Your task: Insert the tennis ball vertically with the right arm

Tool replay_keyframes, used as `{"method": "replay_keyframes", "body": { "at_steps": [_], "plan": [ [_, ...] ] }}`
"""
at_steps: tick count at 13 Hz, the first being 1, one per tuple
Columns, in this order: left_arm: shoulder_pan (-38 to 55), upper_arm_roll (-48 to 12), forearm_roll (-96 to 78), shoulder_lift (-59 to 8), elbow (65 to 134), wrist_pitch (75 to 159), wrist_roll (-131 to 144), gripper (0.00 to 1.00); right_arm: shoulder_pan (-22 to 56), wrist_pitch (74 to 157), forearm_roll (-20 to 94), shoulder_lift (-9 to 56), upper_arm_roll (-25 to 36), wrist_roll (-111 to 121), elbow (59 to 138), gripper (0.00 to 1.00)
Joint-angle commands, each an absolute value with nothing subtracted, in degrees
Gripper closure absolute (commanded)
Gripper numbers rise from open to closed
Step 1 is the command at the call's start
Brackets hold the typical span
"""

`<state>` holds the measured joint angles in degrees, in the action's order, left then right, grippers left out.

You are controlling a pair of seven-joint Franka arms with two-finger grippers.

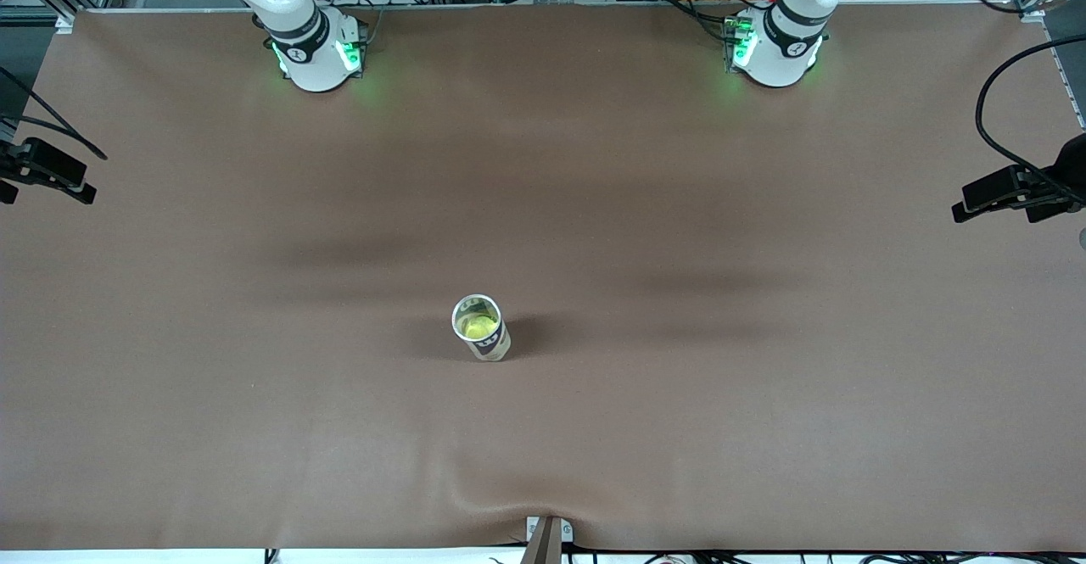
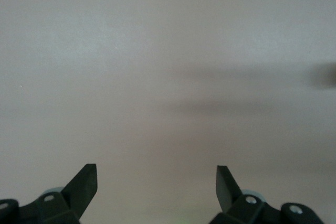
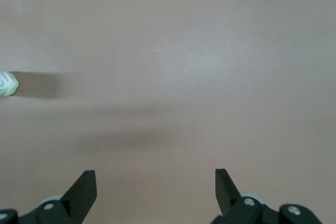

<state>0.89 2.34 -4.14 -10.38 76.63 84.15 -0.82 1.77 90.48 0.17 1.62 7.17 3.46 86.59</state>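
Note:
A clear tube can (image 1: 481,327) stands upright on the brown table, near the middle and nearer to the front camera. A yellow-green tennis ball (image 1: 478,324) lies inside it. Both arms are raised mostly out of the front view; only their bases show at the top and their grippers at the sides. My right gripper (image 3: 156,182) is open and empty over bare table. A bit of the can (image 3: 7,84) shows at the edge of the right wrist view. My left gripper (image 2: 157,179) is open and empty over bare table.
The right arm's base (image 1: 314,51) and the left arm's base (image 1: 776,47) stand along the table's top edge. My black grippers (image 1: 47,171) (image 1: 1018,191) stick in from both ends. A clamp (image 1: 547,534) sits at the front edge.

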Motion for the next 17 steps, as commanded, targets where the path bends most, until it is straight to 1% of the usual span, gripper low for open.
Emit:
{"method": "replay_keyframes", "body": {
  "at_steps": [1,7,10,13,17],
  "plan": [
    [-1.4,-1.2,-1.9,-9.1,76.7,82.1,-1.0,0.0,1.3,88.6,-0.5,1.8,6.6,4.8,85.4,0.0],
    [-1.8,-1.5,-0.1,-8.7,76.6,82.0,-1.4,0.0,2.0,88.4,-0.4,1.8,6.4,5.6,85.5,0.0],
    [-1.8,-3.5,1.8,-6.0,76.7,79.9,-1.2,0.0,1.8,88.4,-0.4,1.8,6.4,6.0,85.5,0.0],
    [-1.8,-3.4,1.8,-4.0,77.3,78.0,-1.8,0.0,2.0,88.5,-0.4,1.6,6.6,6.0,85.9,0.0],
    [-1.8,-3.8,1.6,-4.0,77.3,77.2,-2.0,0.0,-0.6,88.7,-0.4,1.9,4.8,5.7,86.6,0.0]
  ]
}}
